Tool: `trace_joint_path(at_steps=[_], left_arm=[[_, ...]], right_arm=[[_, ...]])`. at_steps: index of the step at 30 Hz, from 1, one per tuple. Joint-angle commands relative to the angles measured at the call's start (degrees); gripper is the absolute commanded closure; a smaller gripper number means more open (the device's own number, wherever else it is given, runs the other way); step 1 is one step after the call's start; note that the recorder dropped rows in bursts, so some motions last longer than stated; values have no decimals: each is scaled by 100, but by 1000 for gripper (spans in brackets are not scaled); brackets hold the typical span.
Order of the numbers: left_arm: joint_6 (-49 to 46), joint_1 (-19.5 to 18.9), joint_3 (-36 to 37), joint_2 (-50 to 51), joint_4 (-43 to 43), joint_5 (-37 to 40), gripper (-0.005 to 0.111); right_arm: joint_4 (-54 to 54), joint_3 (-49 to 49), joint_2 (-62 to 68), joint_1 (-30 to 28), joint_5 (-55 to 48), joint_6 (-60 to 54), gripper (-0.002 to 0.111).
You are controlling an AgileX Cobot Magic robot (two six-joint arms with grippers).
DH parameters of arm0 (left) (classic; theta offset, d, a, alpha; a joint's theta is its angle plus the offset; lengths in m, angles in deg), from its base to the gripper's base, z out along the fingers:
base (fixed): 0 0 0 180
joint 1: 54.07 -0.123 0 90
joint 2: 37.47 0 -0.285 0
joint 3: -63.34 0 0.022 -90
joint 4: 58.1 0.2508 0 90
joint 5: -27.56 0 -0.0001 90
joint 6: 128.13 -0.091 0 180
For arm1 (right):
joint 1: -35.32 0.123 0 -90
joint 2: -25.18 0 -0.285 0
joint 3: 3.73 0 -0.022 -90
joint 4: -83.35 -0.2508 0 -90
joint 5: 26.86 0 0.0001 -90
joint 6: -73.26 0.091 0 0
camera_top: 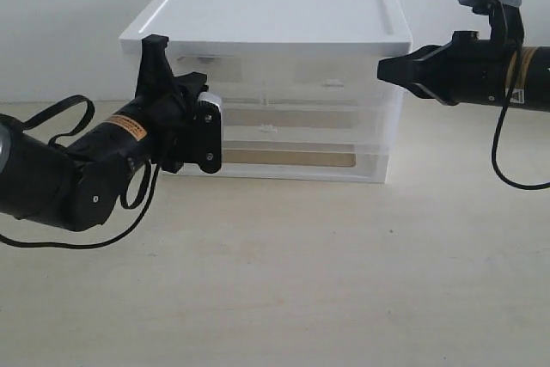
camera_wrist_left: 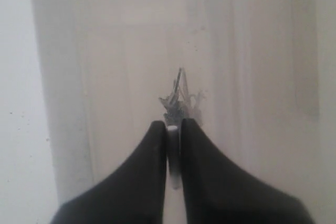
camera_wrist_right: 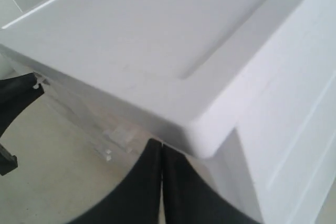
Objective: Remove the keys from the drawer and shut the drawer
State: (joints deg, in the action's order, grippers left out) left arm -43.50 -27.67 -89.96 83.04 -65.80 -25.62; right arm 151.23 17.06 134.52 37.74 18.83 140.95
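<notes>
The white-topped unit (camera_top: 275,10) stands mid-table. My left gripper (camera_top: 209,100) is at the front of its left-hand half-width translucent drawer (camera_top: 245,75). In the left wrist view that gripper (camera_wrist_left: 172,129) is shut on the drawer's small white tab handle (camera_wrist_left: 172,153). Beyond the fingertips the keys (camera_wrist_left: 181,98) show as a blurred silver bunch through the drawer (camera_wrist_left: 131,77); no fob or tag can be made out. In the exterior view the drawer front looks flush with the unit. My right gripper (camera_top: 385,68) hovers shut and empty at the unit's upper right corner (camera_wrist_right: 205,140), fingers (camera_wrist_right: 152,182) pressed together.
The right-hand half-width drawer (camera_top: 331,79) and two wider drawers (camera_top: 275,126) sit in the same unit. A white wall stands behind. The beige tabletop (camera_top: 284,272) stretches in front of the unit. The left arm's cables (camera_top: 69,109) loop at the left.
</notes>
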Motion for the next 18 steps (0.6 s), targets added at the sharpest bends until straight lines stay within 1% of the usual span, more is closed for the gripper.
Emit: trace_joint_path(at_steps=[1,4,10,14,18], left_arm=[[96,-100,272,-113,-328,-46,102],[397,-56,430,-253,-172,-166,102],[606,238,521,-562,-278,-78,102],[675,418,521,-626,-392,-78,102],[1077,453,521,-626,-392,-54,102]], right_arm=[[-80,-24,-10,7,-98,-56,108],[-168,-24,32,7,-98,-109,108],[-933,-86,204,7,-98,-764,108],[-875,-445,503,7,-323,-748,108],[-693,-663,785,7,-203,-520,108]])
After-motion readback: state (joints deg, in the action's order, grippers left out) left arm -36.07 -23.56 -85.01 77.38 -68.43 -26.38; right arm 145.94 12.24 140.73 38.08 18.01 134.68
